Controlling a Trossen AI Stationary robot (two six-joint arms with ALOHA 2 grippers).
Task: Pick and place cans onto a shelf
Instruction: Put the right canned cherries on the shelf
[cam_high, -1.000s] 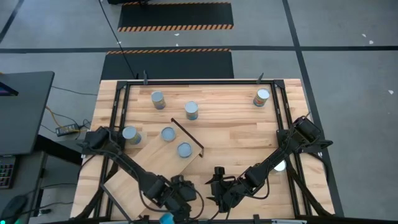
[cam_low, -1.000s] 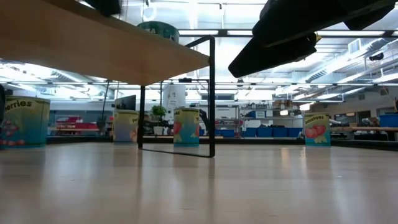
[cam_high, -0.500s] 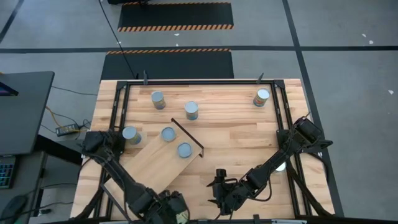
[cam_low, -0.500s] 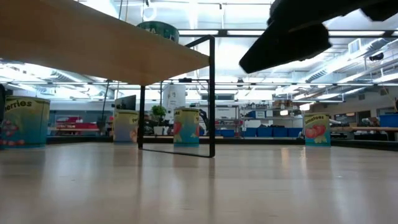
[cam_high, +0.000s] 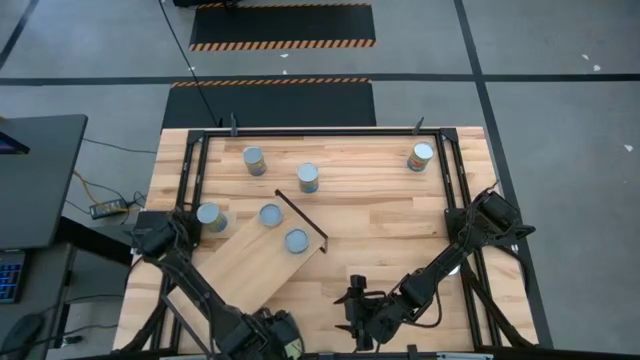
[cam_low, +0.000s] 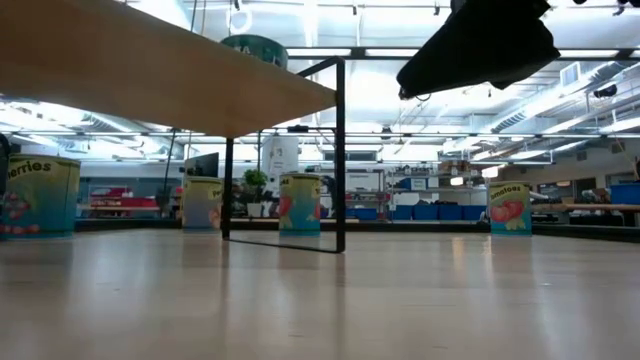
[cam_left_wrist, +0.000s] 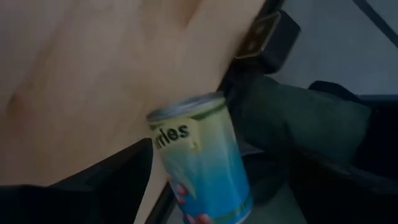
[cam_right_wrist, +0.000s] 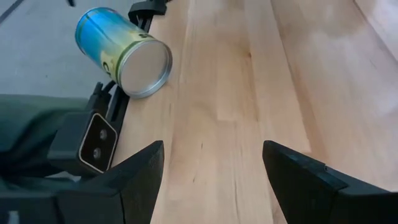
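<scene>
High view, cans: two (cam_high: 270, 215) (cam_high: 296, 240) upright on the shelf (cam_high: 240, 270); four on the tabletop (cam_high: 400, 215) — (cam_high: 210, 217) just beside the board, (cam_high: 254, 160), (cam_high: 308, 177), (cam_high: 421, 156). Judged rigid, light, slick-sided; grasp across the label at mid-height. Left gripper (cam_high: 275, 335) open, empty, near edge. Right gripper (cam_right_wrist: 211, 174) open, empty, another can (cam_right_wrist: 127, 53) lying ahead

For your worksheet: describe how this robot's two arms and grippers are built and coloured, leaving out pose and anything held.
Both arms are dark, near black, made of slim jointed links with bulkier joint housings; the left arm and right arm look alike from above. The right gripper has two flat, matte dark fingers with angular, chamfered edges. The left gripper's fingers look equally dark. No coloured markings show on them.
</scene>
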